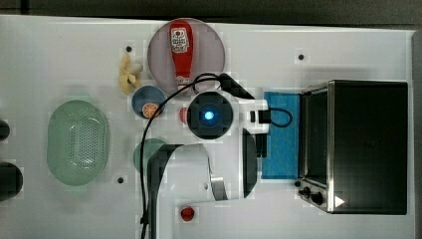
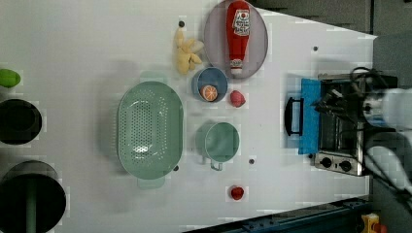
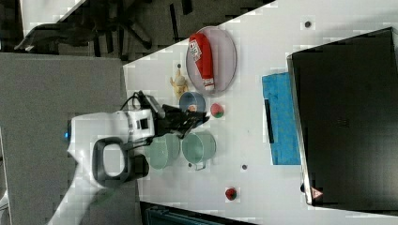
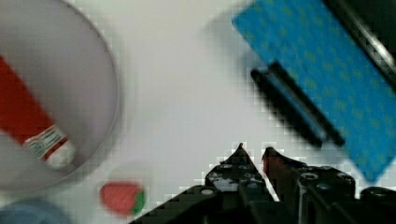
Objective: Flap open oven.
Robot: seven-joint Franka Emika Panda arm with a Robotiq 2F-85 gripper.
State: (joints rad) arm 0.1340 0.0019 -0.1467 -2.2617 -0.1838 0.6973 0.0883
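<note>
I see the oven (image 1: pixel 366 147) at the top view's right edge of the white tabletop (image 1: pixel 74 55), its blue glass door (image 1: pixel 281 134) folded down flat, bar handle (image 4: pixel 296 105) pointing toward the round plate (image 1: pixel 159 55) with the ketchup bottle (image 1: pixel 181 50). My claw (image 4: pixel 252 150) hangs above, nearly clenched, grasping nothing. A strawberry (image 4: pixel 122 198) lies nearby.

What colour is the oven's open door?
Bright blue; the oven's door lies flat on the table, clearest in the top view.
</note>
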